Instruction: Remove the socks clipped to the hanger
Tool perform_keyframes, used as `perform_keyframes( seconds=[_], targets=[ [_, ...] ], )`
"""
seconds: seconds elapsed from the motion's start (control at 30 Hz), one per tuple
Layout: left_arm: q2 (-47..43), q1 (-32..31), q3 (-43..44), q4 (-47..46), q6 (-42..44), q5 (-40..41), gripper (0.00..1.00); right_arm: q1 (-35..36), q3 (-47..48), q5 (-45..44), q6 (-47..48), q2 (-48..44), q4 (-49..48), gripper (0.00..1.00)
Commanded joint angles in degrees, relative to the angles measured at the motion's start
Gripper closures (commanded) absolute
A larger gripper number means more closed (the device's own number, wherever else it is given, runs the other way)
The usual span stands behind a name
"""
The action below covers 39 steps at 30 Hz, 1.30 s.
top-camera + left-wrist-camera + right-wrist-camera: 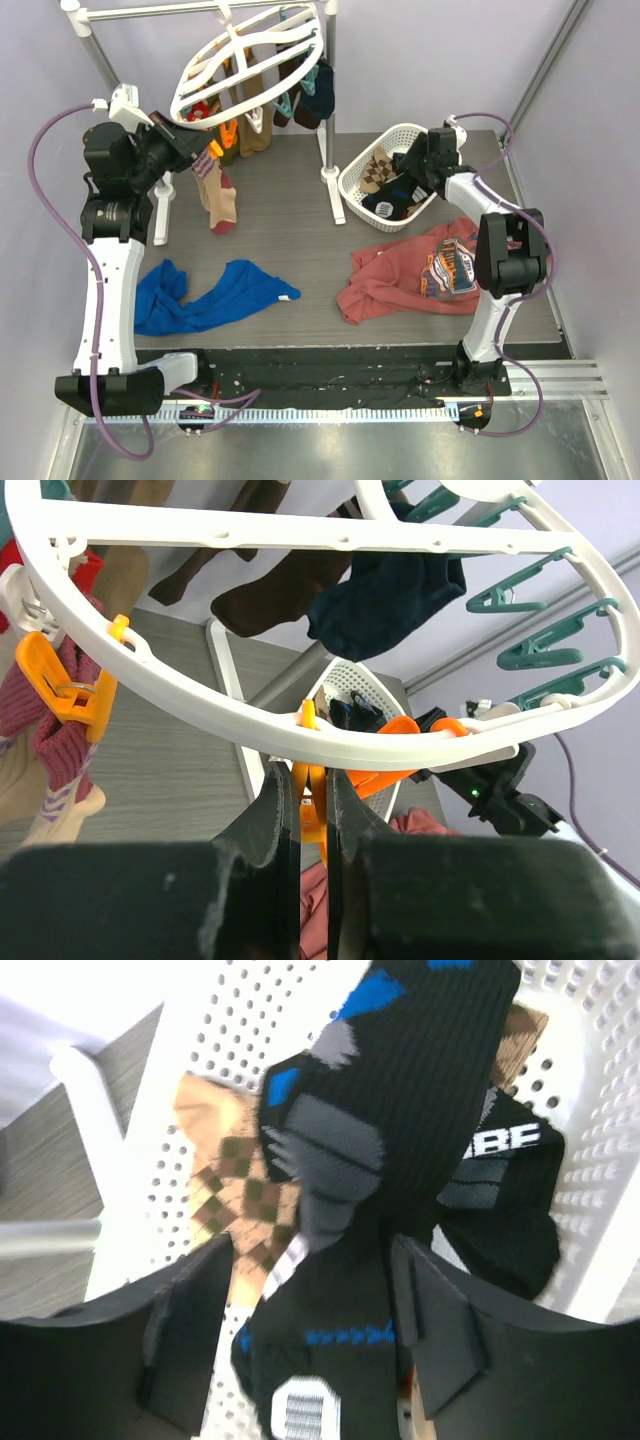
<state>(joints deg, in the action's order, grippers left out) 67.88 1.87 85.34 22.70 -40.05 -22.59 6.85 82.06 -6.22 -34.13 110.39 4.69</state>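
The white oval hanger hangs tilted from the rail, and several socks are clipped under it. One striped sock dangles low at the left. My left gripper is just under the hanger's ring, shut on an orange clip. A navy sock and a dark brown sock hang beyond it. My right gripper is over the white basket, its jaws wide apart. A black sock with blue and grey marks lies loose between and below them, beside an argyle sock.
The metal rail stand has a post just left of the basket. On the table lie a blue shirt at the near left and a red printed shirt at the near right. Teal clips hang without socks on the hanger's far side.
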Motion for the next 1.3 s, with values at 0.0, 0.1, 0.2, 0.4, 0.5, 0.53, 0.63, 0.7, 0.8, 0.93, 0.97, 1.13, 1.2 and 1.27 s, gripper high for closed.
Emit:
perform_keyframes(
  seconds=[0.0, 0.1, 0.2, 0.4, 0.5, 0.53, 0.63, 0.7, 0.8, 0.93, 0.97, 1.13, 1.2, 1.27],
  targets=[
    [-0.2, -0.6, 1.8, -3.4, 1.5, -3.0, 0.96, 0.4, 0.6, 0.3, 3.7, -11.8, 0.4, 0.22],
    [-0.3, -0.9, 1.9, -3.3, 1.7, -4.0, 0.96, 1.0, -0.7, 3.1, 6.5, -15.7, 0.2, 0.2],
    [-0.6, -1.1, 1.8, -3.4, 1.7, -4.4, 0.94, 3.0, -5.1, 8.7, 8.0, -21.4, -4.3, 0.2],
    [-0.7, -1.4, 0.9, -4.3, 0.5, -5.6, 0.94, 18.8, -20.0, 2.4, 10.1, -30.0, -26.4, 0.22],
    [-0.8, -1.3, 0.4, -5.1, -0.3, -5.5, 0.93, 28.0, -20.8, -2.4, 13.4, -26.8, -32.9, 0.22],
    [-0.7, -1.3, 0.3, -5.3, -0.6, -5.5, 0.93, 30.0, -19.4, -2.7, 13.6, -25.4, -33.9, 0.22],
    [-0.3, -3.6, 0.6, -5.7, -1.3, -5.6, 0.93, 35.3, -14.5, -3.8, 13.3, -18.6, -36.2, 0.23],
    [0.1, -4.3, 0.5, -6.3, -2.0, -5.4, 0.93, 38.1, -10.0, -4.8, 15.4, -13.3, -37.9, 0.23],
    [0.6, -5.0, 0.4, -7.1, -3.0, -5.4, 0.93, 43.1, -2.6, -6.2, 18.8, -5.8, -38.4, 0.23],
    [1.2, -6.0, 0.1, -8.2, -3.8, -4.6, 0.93, 46.6, 4.9, -7.0, 21.6, 1.8, -41.3, 0.22],
    [1.4, -6.4, 0.1, -8.5, -4.1, -4.3, 0.93, 47.4, 6.4, -7.2, 22.3, 3.5, -41.8, 0.22],
    [2.1, -8.5, 0.5, -9.1, -4.3, -3.7, 0.93, 49.7, 13.7, -8.7, 25.1, 10.8, -45.2, 0.22],
    [2.3, -9.2, 0.7, -9.1, -4.1, -3.2, 0.93, 50.4, 16.2, -10.6, 27.0, 12.6, -45.7, 0.22],
    [2.4, -9.4, 0.7, -9.1, -4.0, -2.9, 0.93, 50.8, 17.8, -12.3, 28.1, 15.1, -46.2, 0.22]
  ],
)
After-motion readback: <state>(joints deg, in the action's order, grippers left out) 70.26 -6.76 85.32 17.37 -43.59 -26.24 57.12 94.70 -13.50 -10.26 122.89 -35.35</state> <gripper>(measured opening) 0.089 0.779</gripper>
